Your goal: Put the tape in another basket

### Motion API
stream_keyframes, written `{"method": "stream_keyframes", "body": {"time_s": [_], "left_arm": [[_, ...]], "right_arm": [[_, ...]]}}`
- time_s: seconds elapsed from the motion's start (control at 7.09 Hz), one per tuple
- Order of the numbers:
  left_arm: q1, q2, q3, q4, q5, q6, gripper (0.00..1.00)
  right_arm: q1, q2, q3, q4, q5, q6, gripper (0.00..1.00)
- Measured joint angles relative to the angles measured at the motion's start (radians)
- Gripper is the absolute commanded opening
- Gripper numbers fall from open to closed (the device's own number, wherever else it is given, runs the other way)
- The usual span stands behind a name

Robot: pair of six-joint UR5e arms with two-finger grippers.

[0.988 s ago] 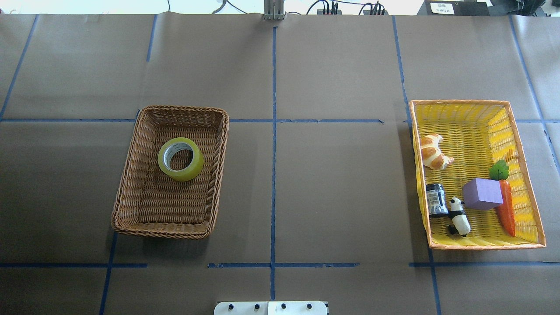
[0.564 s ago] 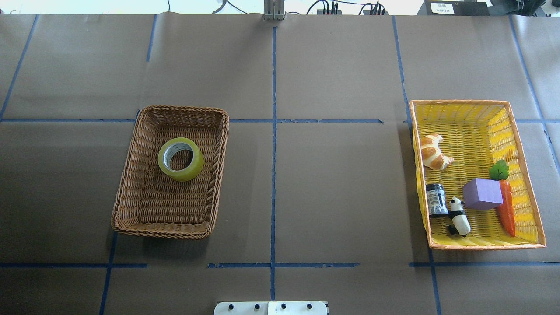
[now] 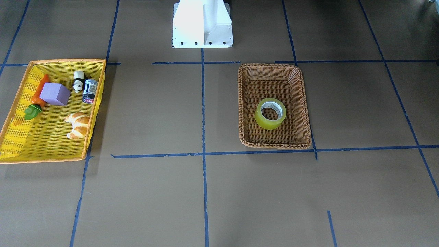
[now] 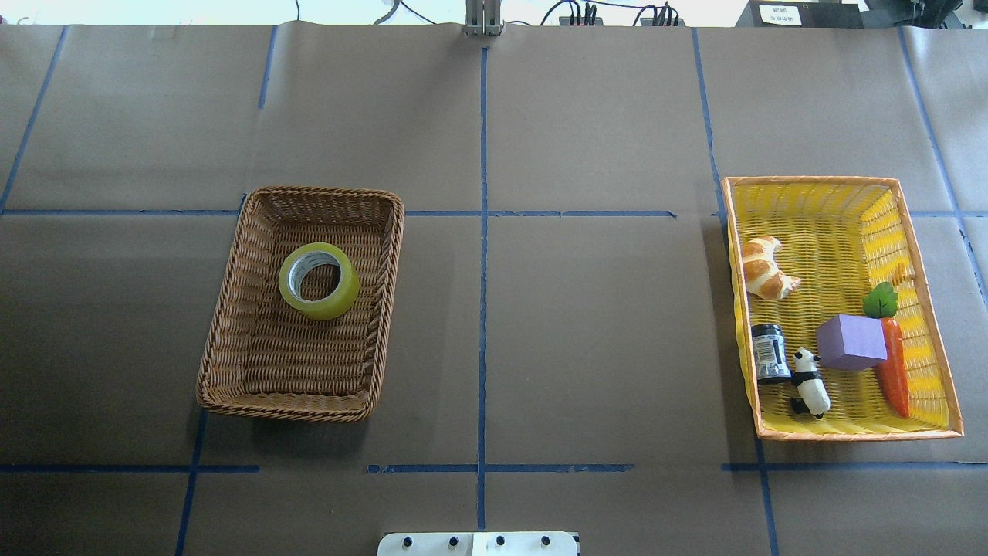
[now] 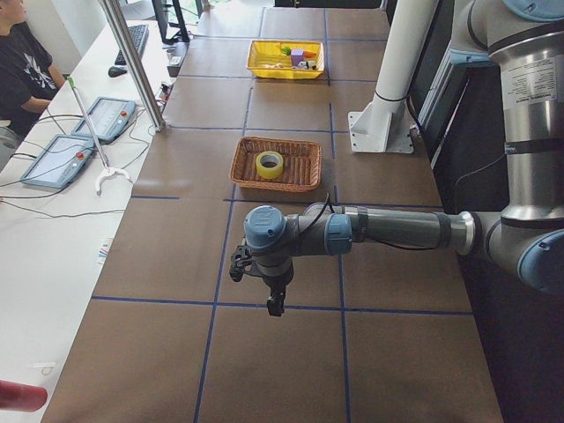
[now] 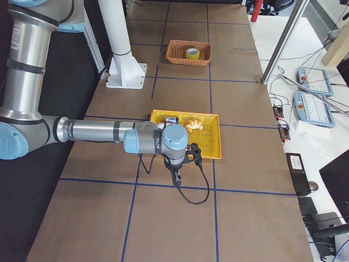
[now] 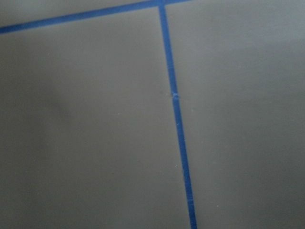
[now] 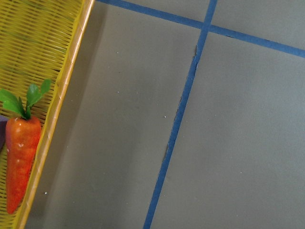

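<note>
Tape (image 4: 318,281) lies flat in the brown wicker basket (image 4: 324,193), toward one o'clock of its middle seen from overhead, its round axis pointing straight up; its printing is too small to read. My left claw (image 5: 275,304) and right claw (image 6: 176,180) hang over the table (image 4: 587,324); spread or pressed together, I cannot tell.

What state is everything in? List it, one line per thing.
tape: lying flat, hole up, in the brown basket.
brown basket: upright, holding only the tape.
yellow basket: upright, holding croissant, jar, panda, purple cube, carrot.
left pincer: above bare table, away from both baskets; open or shut unclear.
right pincer: above the table beside the yellow basket; open or shut unclear.
</note>
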Motion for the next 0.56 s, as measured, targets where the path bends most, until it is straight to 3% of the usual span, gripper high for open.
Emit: {"method": "stream_keyframes", "body": {"time_s": [0.56], "left_arm": [[-0.001,0.001,0.002,0.001,0.004,0.003,1.00]], "right_arm": [[0.000,-0.001,0.001,0.000,-0.002,0.000,1.00]]}}
